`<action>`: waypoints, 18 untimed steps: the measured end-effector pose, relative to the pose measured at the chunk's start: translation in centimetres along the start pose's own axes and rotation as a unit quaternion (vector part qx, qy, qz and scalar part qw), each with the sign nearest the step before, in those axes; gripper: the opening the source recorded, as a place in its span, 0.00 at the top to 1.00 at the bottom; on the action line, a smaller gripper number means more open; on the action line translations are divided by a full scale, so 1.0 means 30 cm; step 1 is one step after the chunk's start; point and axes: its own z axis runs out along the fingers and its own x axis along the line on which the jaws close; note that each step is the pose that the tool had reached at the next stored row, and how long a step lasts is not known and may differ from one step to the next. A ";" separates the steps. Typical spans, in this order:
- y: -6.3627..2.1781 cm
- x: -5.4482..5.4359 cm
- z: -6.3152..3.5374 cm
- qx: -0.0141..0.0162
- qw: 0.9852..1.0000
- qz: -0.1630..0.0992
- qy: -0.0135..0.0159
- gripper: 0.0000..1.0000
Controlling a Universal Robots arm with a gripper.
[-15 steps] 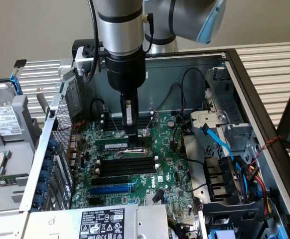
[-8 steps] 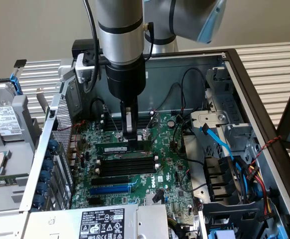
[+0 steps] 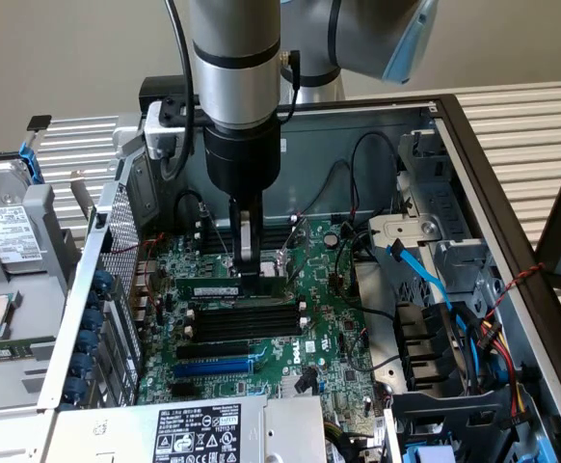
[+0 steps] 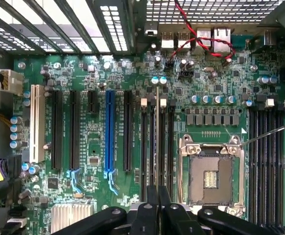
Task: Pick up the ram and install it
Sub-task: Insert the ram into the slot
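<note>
I seem to be working in a computer hardware lab or repair workshop. An open desktop computer case (image 3: 478,183) lies on its side on a slatted white surface (image 3: 521,116), with its green motherboard (image 3: 329,328) and loose cables (image 3: 425,280) exposed. A hard drive (image 3: 6,230) sits out at the exterior view's left. My robot arm (image 3: 237,58) hangs above, and a plain beige wall (image 3: 68,58) stands behind.

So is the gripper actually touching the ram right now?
Touching. Exterior view: the gripper pinches the top edge of the ram, no gap; wrist view shows the board edge running in between its fingers.
</note>
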 end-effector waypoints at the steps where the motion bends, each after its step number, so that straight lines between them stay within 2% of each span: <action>1: -0.001 0.000 0.003 0.002 1.000 0.000 0.000 0.88; 3: -0.001 0.002 0.008 0.006 1.000 0.000 0.000 0.88; 6: -0.001 0.003 0.016 0.015 1.000 0.000 0.001 0.88; 7: -0.001 0.003 0.017 0.018 1.000 0.000 0.002 0.88; 9: -0.002 0.004 0.021 0.021 1.000 0.001 0.005 0.88; 18: -0.009 0.021 0.037 0.022 1.000 0.008 0.005 0.88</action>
